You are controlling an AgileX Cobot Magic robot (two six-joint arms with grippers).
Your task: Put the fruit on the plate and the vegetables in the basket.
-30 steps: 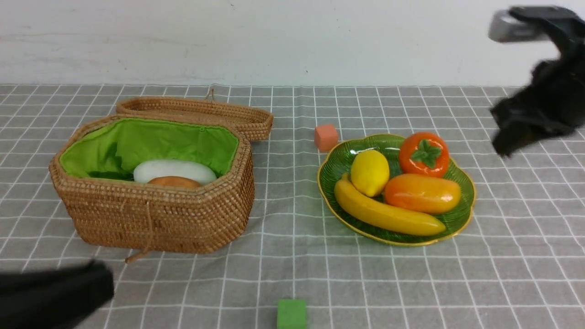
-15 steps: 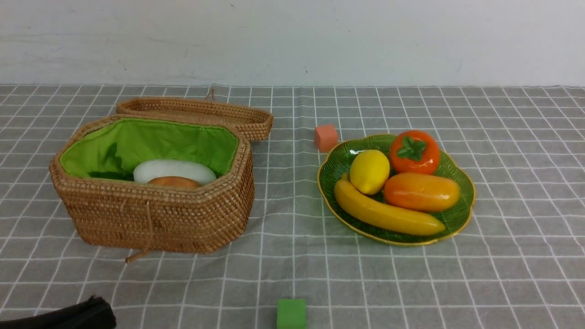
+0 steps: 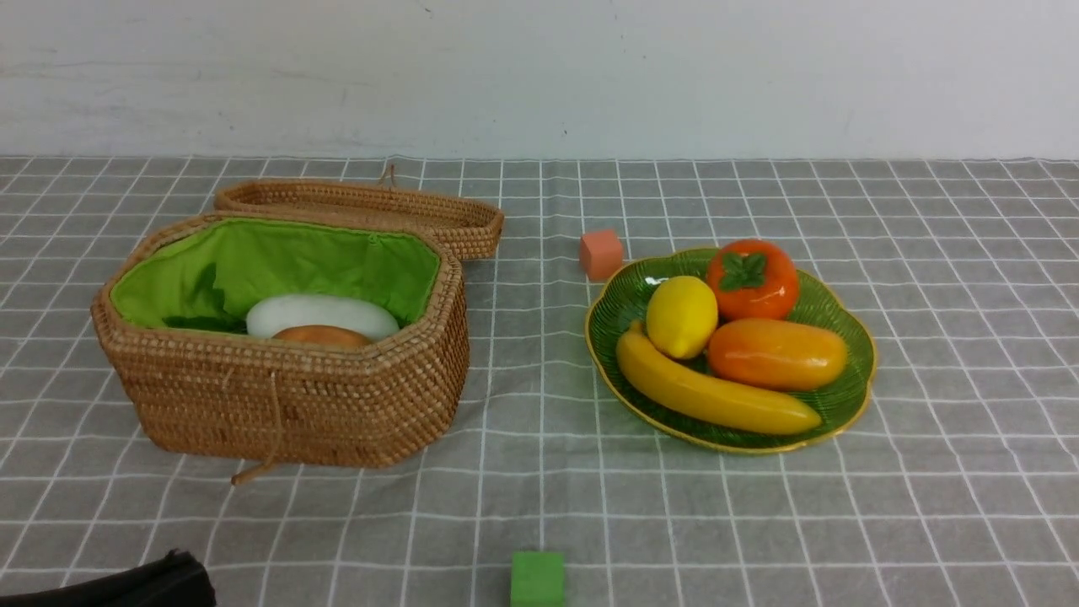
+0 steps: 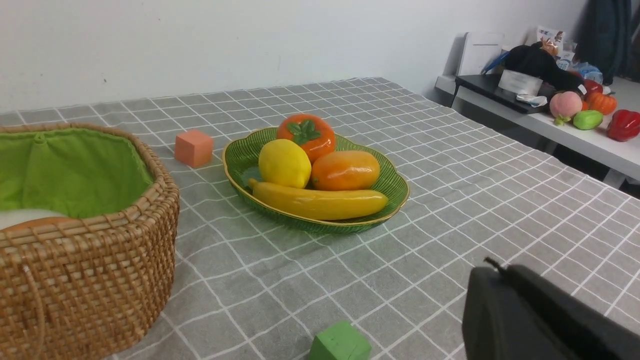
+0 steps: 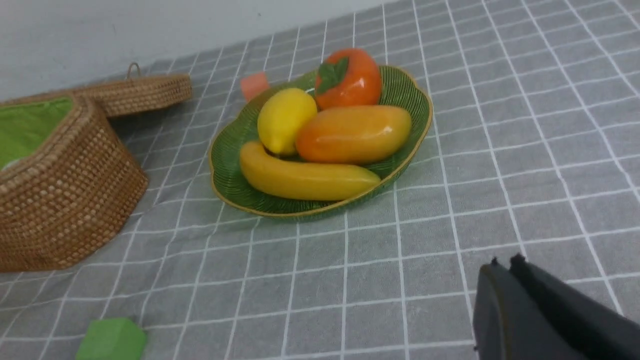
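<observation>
The green plate holds the lemon, banana, mango and persimmon. Inside the open wicker basket lie a white radish and a brown potato; the eggplant is hidden. My left gripper is shut and empty, high over the cloth near the table's front; only its tip shows in the front view. In the right wrist view my right gripper is shut and empty, well short of the plate.
A small orange cube sits behind the plate's left side. A small green cube lies at the front edge. The basket's lid rests behind it. A side table with other toys stands beyond the cloth's right edge.
The right arm has withdrawn out of the front view. The persimmon has rolled left on the plate. The left arm has sunk lower in the front-left corner.
</observation>
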